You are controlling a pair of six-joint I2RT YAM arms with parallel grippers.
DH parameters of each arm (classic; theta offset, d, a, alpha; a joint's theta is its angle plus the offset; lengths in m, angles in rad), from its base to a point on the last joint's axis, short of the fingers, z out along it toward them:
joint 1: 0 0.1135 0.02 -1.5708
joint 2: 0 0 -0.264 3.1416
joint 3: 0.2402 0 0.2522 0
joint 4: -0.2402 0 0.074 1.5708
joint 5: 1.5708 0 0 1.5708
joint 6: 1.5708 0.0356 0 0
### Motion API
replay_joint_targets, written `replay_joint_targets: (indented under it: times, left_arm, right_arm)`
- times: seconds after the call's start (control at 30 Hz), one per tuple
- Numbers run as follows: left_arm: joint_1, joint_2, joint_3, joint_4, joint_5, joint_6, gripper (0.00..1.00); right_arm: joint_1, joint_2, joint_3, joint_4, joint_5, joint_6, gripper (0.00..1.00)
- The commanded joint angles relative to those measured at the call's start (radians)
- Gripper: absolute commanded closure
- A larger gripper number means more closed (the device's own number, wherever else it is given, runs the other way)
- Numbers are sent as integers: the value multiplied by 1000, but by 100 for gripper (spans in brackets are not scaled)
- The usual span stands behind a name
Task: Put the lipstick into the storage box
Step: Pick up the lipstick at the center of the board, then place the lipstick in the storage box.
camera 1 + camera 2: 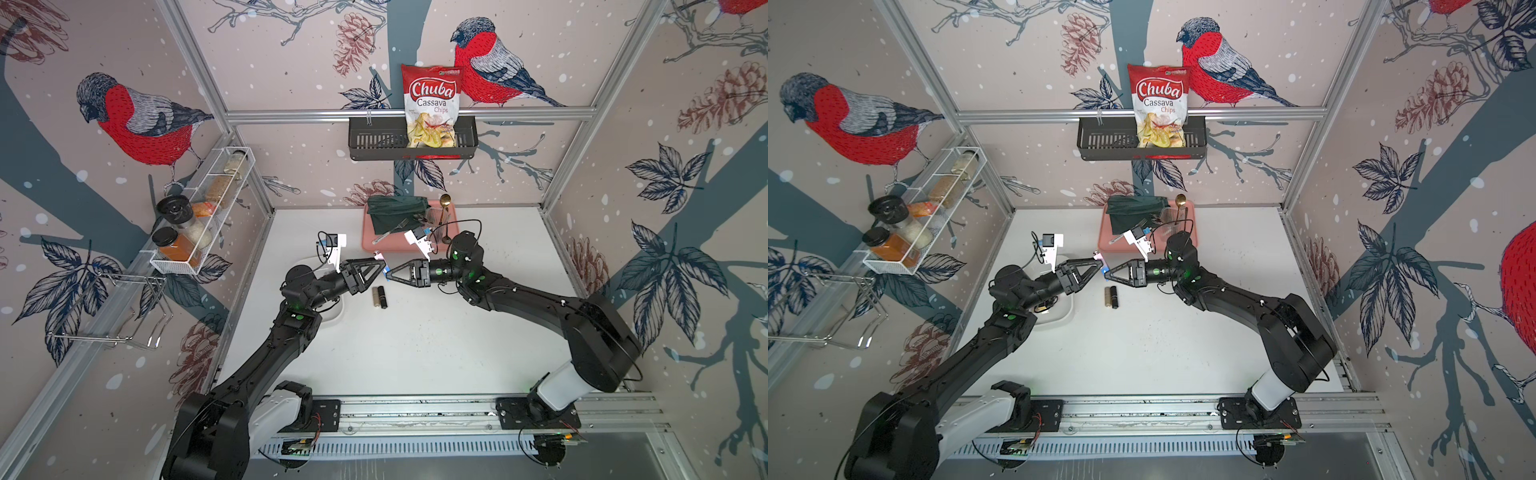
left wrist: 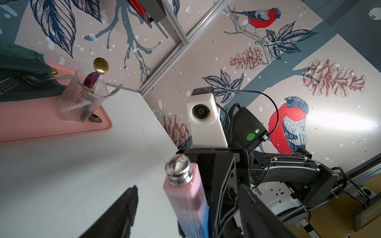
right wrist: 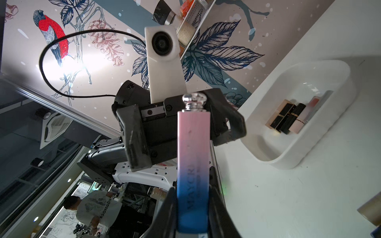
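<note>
Lipstick in level right end effector

Walls around me: paper with red-breasted birds, pine cones and leaves, framed by aluminium rails. White table beneath me. Black slotted basket above its far edge, wire rack above its left edge. Bright glare on one wall.

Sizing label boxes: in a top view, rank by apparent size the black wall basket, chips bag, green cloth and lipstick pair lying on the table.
1. black wall basket and chips bag, too alike to rank
2. green cloth
3. lipstick pair, smallest
</note>
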Motion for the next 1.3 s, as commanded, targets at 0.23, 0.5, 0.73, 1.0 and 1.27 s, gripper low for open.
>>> replay_joint_targets:
  times: [0.23,0.5,0.73,1.0,1.27]
  left_arm:
    - [-20,33,18,63,8,-1,61]
    - [-21,32,20,43,38,-2,99]
    - [0,-16,103,-294,-30,164,99]
    - [202,-58,369,-1111,-392,573,98]
    - [247,118,511,-1355,-792,714,97]
  right_arm:
    - [-5,-10,3,41,-19,2,74]
    - [-12,-16,10,39,-12,0,58]
    - [-104,-110,-20,-16,20,-35,42]
    - [-138,-198,5,-457,193,-338,39]
    - [-17,-129,70,-659,384,-488,39]
